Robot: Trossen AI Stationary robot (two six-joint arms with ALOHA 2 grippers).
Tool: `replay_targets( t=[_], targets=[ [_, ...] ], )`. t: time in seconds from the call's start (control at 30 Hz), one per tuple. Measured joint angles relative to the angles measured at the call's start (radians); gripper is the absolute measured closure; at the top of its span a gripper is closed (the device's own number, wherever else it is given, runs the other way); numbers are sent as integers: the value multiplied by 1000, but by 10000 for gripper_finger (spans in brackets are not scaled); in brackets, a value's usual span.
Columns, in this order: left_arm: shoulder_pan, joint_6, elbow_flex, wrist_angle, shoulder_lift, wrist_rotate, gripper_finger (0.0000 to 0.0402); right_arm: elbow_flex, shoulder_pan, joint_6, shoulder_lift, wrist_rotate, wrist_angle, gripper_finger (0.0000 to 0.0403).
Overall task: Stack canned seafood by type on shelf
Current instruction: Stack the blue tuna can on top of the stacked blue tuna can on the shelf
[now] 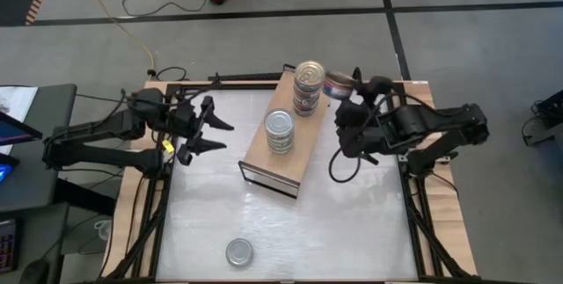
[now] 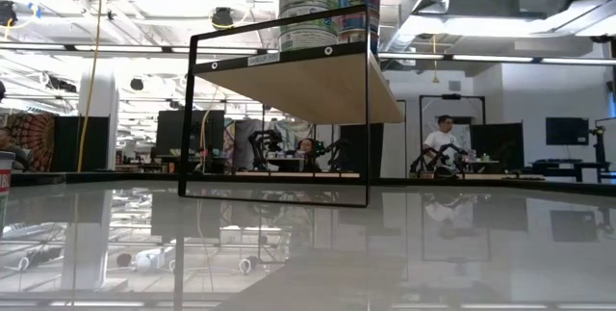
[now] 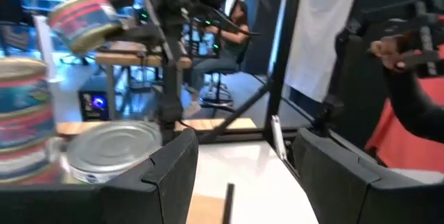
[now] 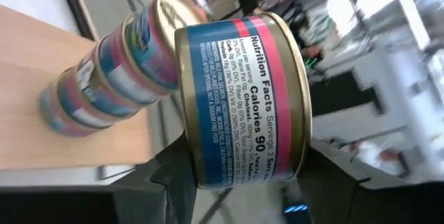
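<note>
The right tool point(image 1: 345, 91) grips a red-banded can point(image 1: 337, 84) beside the gold-lidded stack point(image 1: 308, 86) at the shelf's point(image 1: 264, 156) far end. It should be levelled, centred over that stack, then lowered gently. The left tool point(image 1: 209, 126) waits open near the worktop's left edge.
</note>
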State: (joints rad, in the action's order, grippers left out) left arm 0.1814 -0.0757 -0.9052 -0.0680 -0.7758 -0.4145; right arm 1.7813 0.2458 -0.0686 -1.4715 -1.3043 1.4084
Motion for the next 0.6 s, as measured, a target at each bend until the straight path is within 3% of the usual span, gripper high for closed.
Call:
replay_targets(
  t=[0.3,0.6],
  targets=[
    [0,-17,-9,-3,-4,46,177,0,-84,707,-23,-32,-479,173],
    [0,-34,-9,-22,11,54,178,-1,-187,1019,-104,56,-667,173]
  ],
)
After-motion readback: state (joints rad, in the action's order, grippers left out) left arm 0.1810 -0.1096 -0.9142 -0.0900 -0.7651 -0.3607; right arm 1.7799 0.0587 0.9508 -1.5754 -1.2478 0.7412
